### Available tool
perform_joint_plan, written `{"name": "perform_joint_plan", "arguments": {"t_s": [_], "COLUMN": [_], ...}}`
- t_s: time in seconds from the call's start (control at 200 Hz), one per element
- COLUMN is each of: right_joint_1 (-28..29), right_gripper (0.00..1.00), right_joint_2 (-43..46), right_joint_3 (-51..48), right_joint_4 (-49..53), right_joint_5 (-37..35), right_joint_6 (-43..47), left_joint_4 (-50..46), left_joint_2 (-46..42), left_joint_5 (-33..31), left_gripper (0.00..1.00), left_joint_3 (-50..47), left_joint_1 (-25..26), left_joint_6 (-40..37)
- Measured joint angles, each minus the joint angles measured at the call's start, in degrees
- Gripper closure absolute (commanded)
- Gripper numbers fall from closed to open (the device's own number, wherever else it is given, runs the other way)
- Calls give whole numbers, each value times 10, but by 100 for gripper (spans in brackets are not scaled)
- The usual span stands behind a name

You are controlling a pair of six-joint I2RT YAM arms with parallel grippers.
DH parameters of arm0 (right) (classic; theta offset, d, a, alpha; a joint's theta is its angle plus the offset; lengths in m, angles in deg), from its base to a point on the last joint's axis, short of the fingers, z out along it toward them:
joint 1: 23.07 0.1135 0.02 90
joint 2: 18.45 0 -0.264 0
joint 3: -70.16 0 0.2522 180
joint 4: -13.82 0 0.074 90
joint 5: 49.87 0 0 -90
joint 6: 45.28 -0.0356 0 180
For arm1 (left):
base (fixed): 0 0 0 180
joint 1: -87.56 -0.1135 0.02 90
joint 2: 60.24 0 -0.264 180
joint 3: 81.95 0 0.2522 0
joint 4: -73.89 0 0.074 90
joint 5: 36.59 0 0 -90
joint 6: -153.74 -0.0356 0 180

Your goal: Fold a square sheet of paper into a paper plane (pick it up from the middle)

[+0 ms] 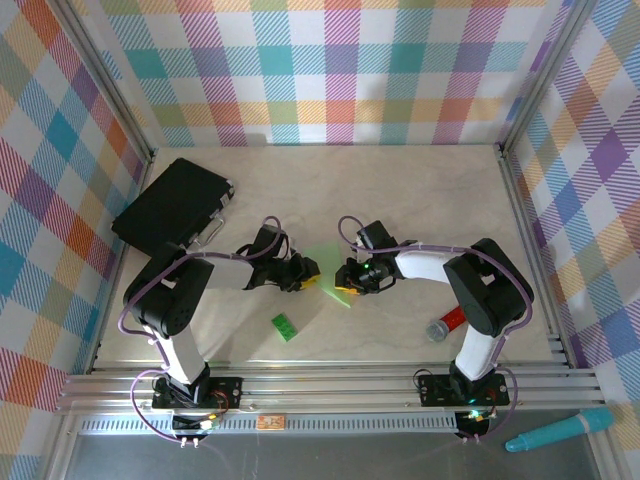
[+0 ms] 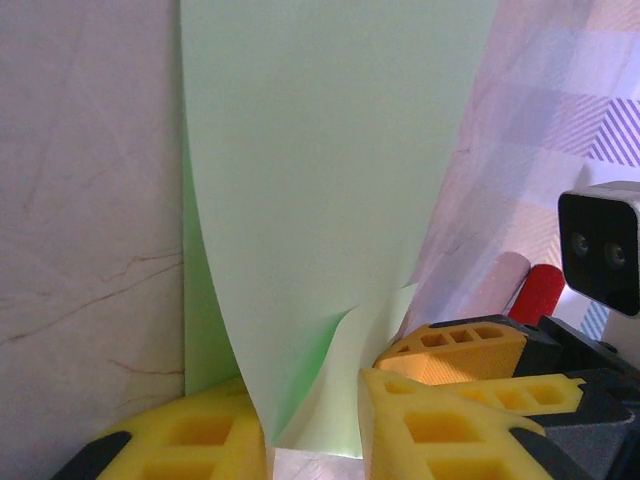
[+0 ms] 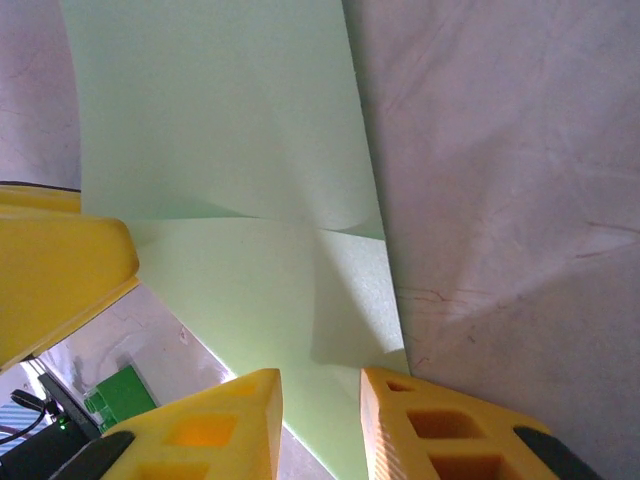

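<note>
Left claw (image 2: 312, 420) | square sheet of paper (image 2: 330, 180) between fingers | right claw (image 3: 320, 405) likewise

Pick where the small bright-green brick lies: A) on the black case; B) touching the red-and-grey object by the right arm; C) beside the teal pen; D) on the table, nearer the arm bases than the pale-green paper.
D: in the overhead view the brick lies alone on the table, closer to the bases than the pale-green paper and well apart from the black case.
</note>
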Motion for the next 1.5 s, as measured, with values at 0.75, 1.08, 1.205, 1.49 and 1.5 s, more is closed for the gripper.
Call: {"name": "perform_joint_plan", "arguments": {"t_s": [0.75,1.08,1.205,1.49,1.5], "right_joint_1": [3,63,91,117,117], "right_gripper": [51,50,51,54,54], "right_joint_2": [124,192,172,108,105], "right_joint_3": [-2,-57,-53,-46,-45], "right_joint_4": [45,27,14,-12,-13], "right_joint_5": [-131,-219,-245,-272,-272], "right_joint_6": [156,292,321,350,350], "left_joint_4": [-88,-172,-194,-221,-221], "left_joint_2": [-10,-17,-17,-14,-14], "left_joint_5": [-35,-85,-103,-128,-128], "left_gripper": [97,97,97,98,98], "left_joint_3": [52,130,146,152,152], "left_joint_1": [7,27,35,46,46], "left_joint_6": [-22,-1,8,26,27]}}
